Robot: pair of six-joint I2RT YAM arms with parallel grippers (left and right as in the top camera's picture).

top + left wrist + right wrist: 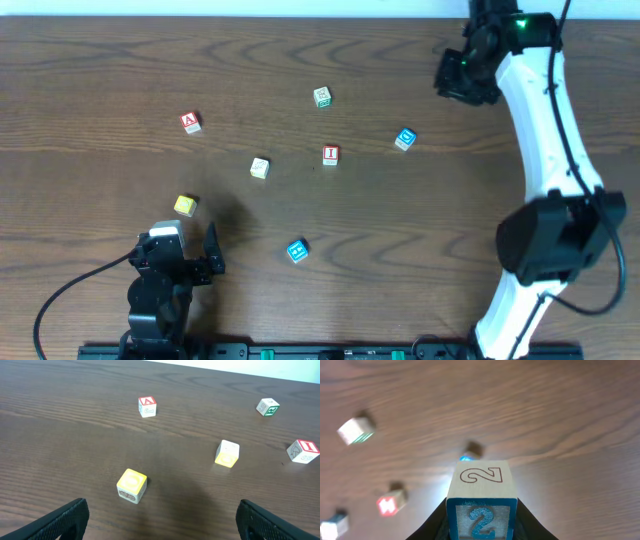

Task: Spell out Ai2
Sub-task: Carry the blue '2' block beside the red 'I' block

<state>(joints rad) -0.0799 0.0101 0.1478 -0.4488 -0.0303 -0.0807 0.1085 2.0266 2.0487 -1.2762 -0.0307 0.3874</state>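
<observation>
My right gripper (466,76) is raised over the far right of the table and is shut on a blue-edged "2" block (481,500), which the arm hides in the overhead view. The red "A" block (191,122) (147,406) lies at the far left. The red "I" block (331,154) (303,451) (390,502) lies near the middle. My left gripper (185,250) (164,516) is open and empty at the near left, just short of a yellow block (185,205) (132,485).
Other loose blocks lie about: a green one (322,96) (267,407) (356,430), a white-yellow one (260,167) (227,453), a blue one (405,138) (470,452) and another blue one (297,250). The right arm (545,150) stretches along the right side.
</observation>
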